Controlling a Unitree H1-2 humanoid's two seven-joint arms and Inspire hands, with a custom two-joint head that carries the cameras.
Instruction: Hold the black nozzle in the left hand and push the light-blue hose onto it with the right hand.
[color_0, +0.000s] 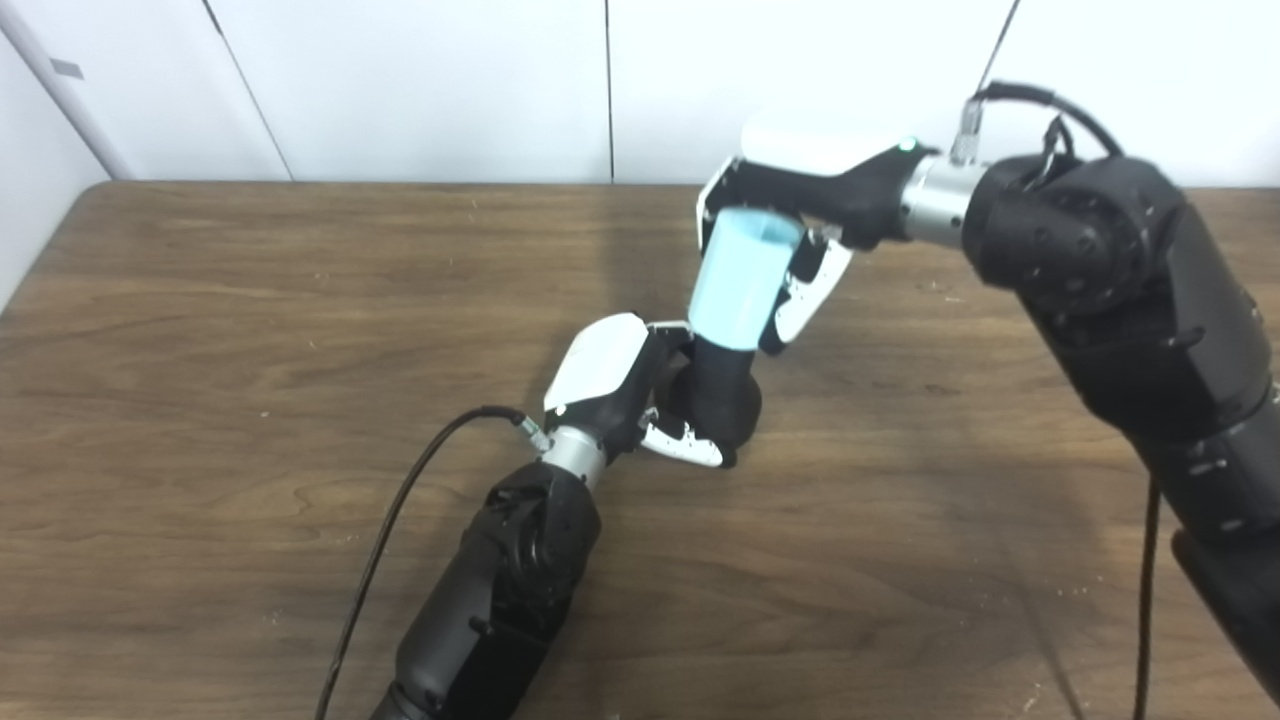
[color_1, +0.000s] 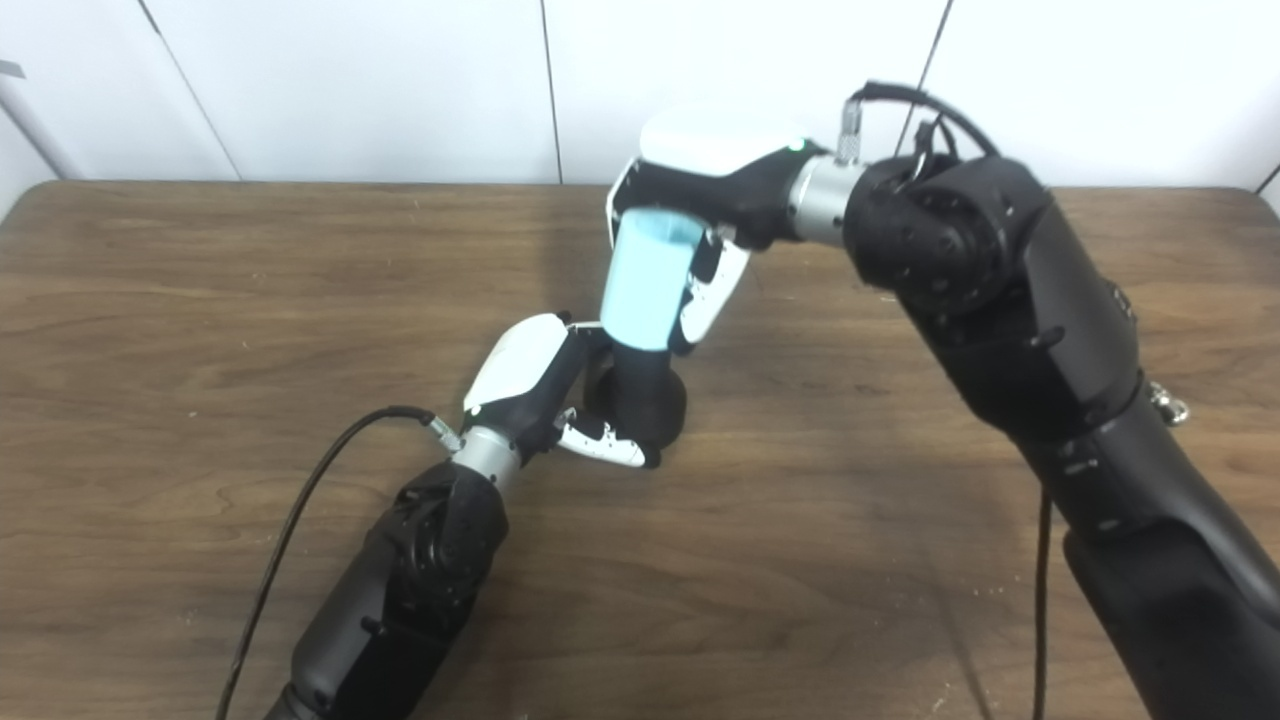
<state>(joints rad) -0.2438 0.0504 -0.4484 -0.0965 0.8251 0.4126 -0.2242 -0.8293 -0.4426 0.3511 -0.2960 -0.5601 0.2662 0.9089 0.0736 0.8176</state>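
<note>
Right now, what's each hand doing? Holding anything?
Left hand: closed on the black nozzle.
Right hand: closed on the light-blue hose, its lower end over the nozzle.

Legible text, labels, brands, numbers: none. No readable marking on any surface in either view. Signs: none readable.
</note>
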